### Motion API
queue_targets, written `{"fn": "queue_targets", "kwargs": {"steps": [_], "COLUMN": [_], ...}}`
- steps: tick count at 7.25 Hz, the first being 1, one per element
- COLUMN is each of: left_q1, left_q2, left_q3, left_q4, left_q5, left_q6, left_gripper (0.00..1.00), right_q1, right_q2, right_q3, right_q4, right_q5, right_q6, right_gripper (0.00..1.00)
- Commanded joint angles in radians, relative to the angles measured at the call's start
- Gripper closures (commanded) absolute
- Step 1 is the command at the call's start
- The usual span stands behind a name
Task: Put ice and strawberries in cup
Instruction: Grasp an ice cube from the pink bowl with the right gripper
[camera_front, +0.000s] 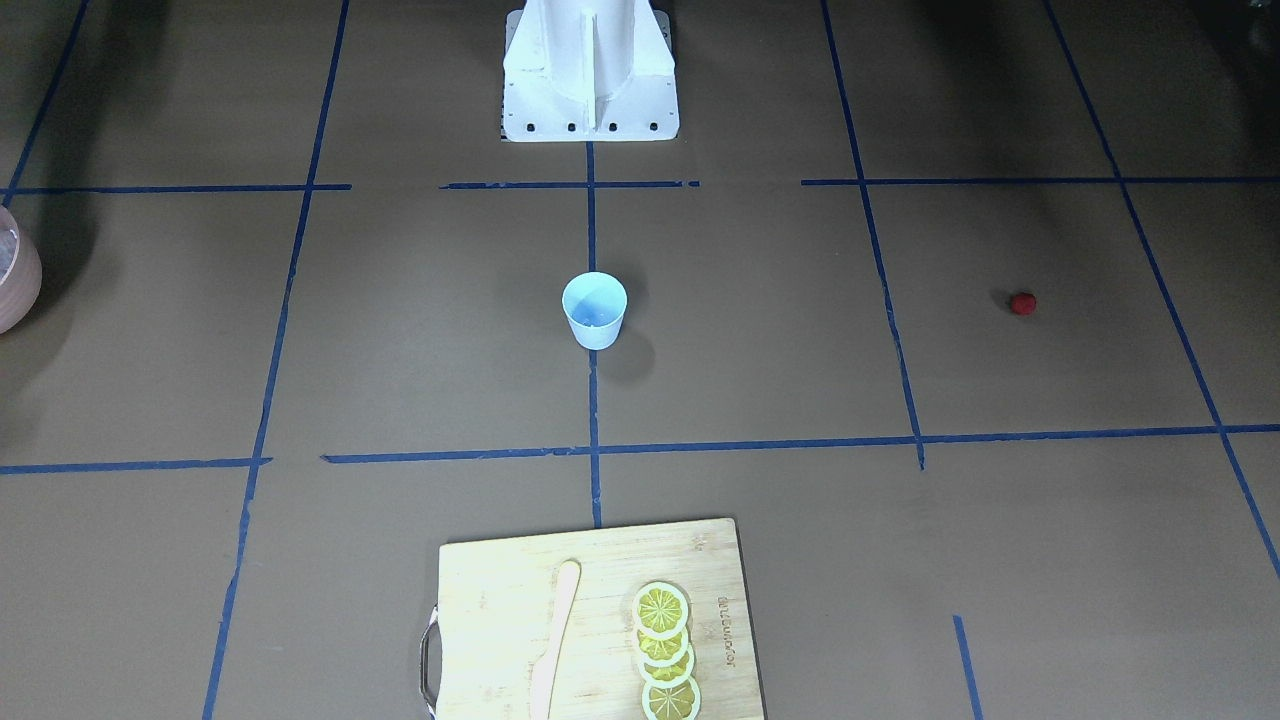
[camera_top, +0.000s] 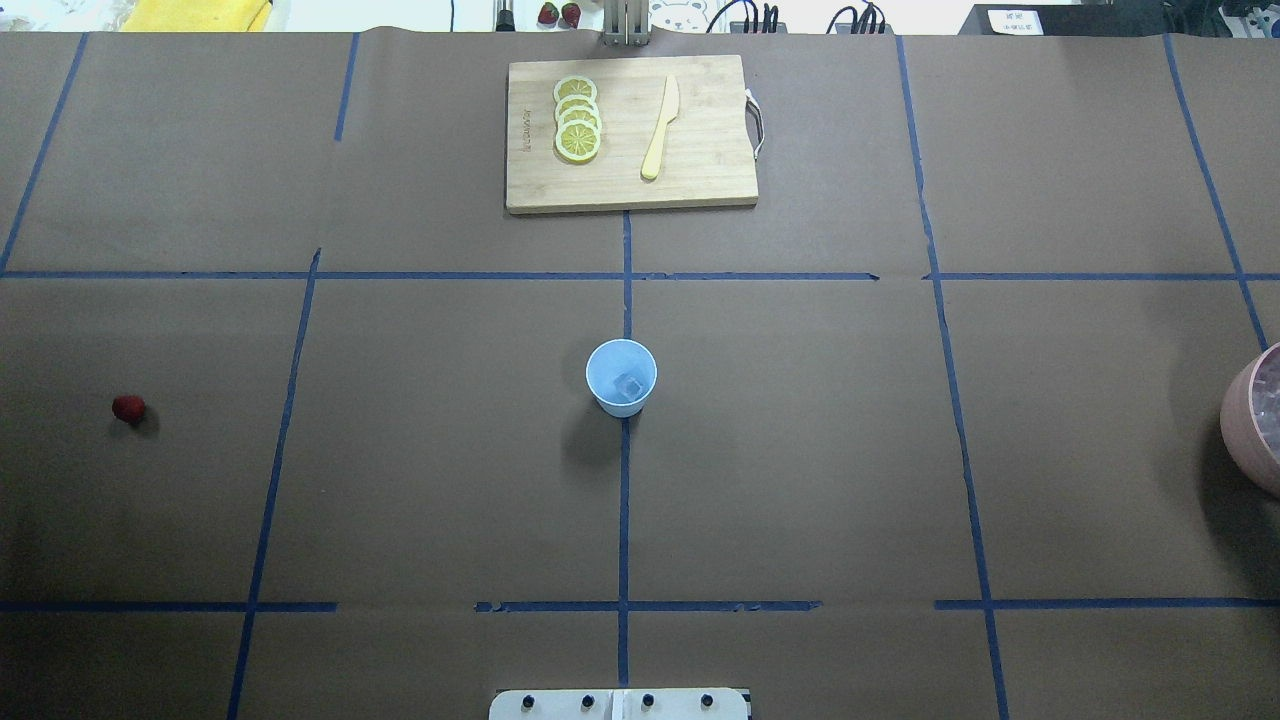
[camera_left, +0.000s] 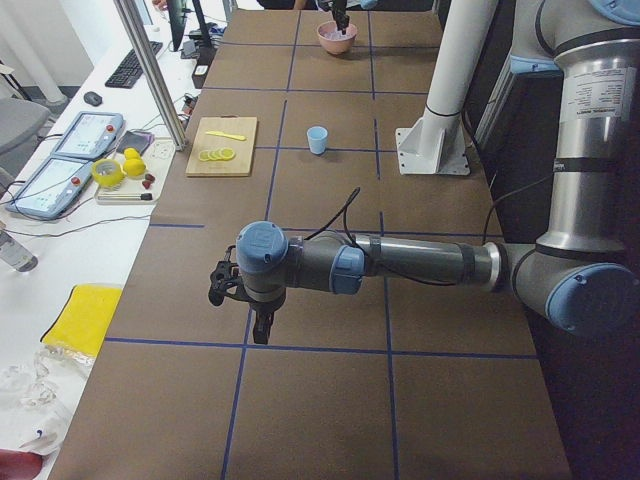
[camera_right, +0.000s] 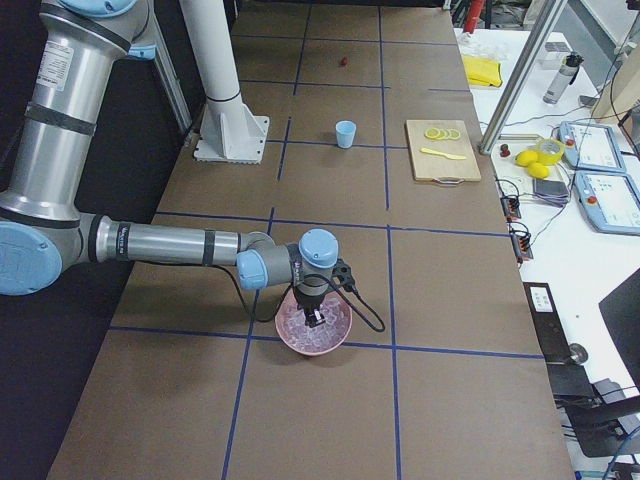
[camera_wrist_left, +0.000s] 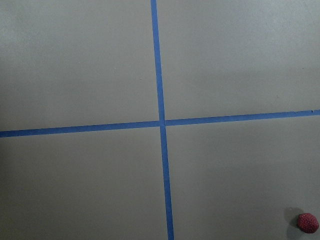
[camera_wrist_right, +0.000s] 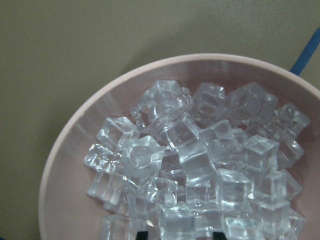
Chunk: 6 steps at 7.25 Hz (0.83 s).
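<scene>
The pale blue cup (camera_top: 621, 376) stands upright at the table's centre and also shows in the front view (camera_front: 594, 310). One clear ice cube (camera_top: 628, 385) lies inside it. The red strawberry (camera_top: 128, 408) lies alone on the paper far to the robot's left and shows in the left wrist view (camera_wrist_left: 307, 222). Many ice cubes (camera_wrist_right: 200, 160) fill the pinkish bowl (camera_right: 340, 330). My right gripper (camera_wrist_right: 180, 235) hangs over the ice; its two fingertips stand apart at the view's bottom edge. My left gripper (camera_left: 262, 332) points down over bare paper; I cannot tell whether it is open.
A wooden cutting board (camera_top: 700, 185) with lemon slices (camera_top: 577, 118) and a pale knife (camera_top: 660, 128) lies at the table's far edge. The pink bowl (camera_top: 1245, 420) sits at the robot's far right. The white robot base (camera_front: 590, 75) stands behind the cup.
</scene>
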Motion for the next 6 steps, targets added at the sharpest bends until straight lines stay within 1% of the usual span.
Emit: {"fn": "queue_targets", "kwargs": {"steps": [1,3,4,5,6], "left_q1": [0.000,0.000,0.000,-0.001,-0.002], "left_q2": [0.000,0.000,0.000,0.000,0.000], "left_q3": [0.000,0.000,0.000,0.000,0.000], "left_q4": [0.000,0.000,0.000,0.000,0.000], "left_q5": [-0.001,-0.001,-0.001,-0.001,-0.001], "left_q6": [0.000,0.000,0.000,0.000,0.000], "left_gripper": [0.00,0.00,0.00,0.00,0.00], "right_q1": [-0.001,-0.006,-0.007,-0.006,-0.001], "right_q2": [0.000,0.001,0.006,0.023,0.026], "right_q3": [0.000,0.000,0.000,0.006,0.032], "right_q4": [0.000,0.000,0.000,-0.002,-0.006], "right_q5": [-0.001,-0.001,-0.001,-0.001,0.011], "right_q6": [0.000,-0.003,-0.003,-0.003,-0.003], "right_gripper": [0.55,0.91,0.99,1.00,1.00]}}
